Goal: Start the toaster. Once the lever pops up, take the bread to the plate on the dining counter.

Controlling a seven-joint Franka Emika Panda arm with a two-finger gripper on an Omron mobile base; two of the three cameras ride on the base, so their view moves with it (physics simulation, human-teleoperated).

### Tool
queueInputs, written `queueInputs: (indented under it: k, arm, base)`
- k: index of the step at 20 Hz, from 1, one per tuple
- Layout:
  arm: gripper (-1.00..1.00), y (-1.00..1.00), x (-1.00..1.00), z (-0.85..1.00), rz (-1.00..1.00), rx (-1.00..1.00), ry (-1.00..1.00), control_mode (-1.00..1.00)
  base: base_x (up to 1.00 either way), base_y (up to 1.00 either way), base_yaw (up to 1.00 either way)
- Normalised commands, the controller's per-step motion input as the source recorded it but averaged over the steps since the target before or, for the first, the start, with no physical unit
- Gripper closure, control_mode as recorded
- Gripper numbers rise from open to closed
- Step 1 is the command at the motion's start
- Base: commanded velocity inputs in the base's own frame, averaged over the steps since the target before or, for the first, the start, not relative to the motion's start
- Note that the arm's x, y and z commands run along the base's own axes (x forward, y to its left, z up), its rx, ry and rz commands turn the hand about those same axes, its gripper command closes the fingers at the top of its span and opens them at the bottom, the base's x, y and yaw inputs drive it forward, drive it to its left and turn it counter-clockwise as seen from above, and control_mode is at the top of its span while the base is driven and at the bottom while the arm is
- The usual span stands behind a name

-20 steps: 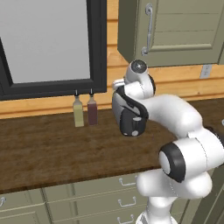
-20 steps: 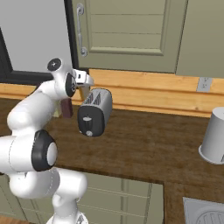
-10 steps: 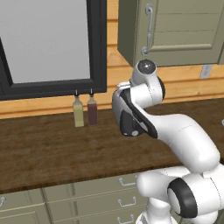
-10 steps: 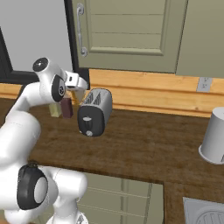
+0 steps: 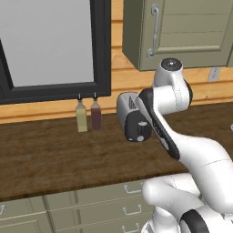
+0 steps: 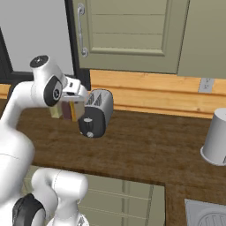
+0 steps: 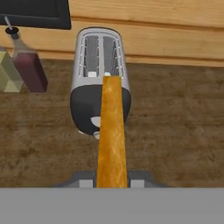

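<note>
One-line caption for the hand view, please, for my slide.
Gripper holds the bread edge-on in front of the toaster, two bottles at left on the wooden worktop.

The silver toaster (image 7: 99, 94) stands upright on the wooden worktop with empty slots; the browned bread (image 7: 112, 140) hangs edge-on in front of it.

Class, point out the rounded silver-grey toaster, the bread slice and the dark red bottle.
rounded silver-grey toaster (image 7: 99, 57): hand view, top between the slots.
bread slice (image 7: 112, 135): hand view, browned crust edge.
dark red bottle (image 7: 31, 70): hand view, body.
</note>
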Motion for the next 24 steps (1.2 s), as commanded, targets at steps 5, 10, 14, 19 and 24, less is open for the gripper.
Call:
queueInputs:
  k: [5, 10, 14, 19, 24]
  arm:
    - [1.00, -0.17, -0.97, -0.15, 0.00, 0.00, -0.18, -1.00]
    - [1.00, -0.03, -0.46, -0.18, 0.00, 0.01, -0.14, -1.00]
    - [1.00, 0.00, -0.29, -0.22, 0.00, 0.00, -0.08, -1.00]
    - [1.00, 0.00, 0.00, 0.00, 0.00, 0.00, -0.03, -1.00]
    - [1.00, 0.00, 0.00, 0.00, 0.00, 0.00, 0.00, -1.00]
  base:
    - [0.00, 0.00, 0.00]
    - [0.00, 0.00, 0.00]
    - [0.00, 0.00, 0.00]
    - [0.00, 0.00, 0.00]
    - [0.00, 0.00, 0.00]
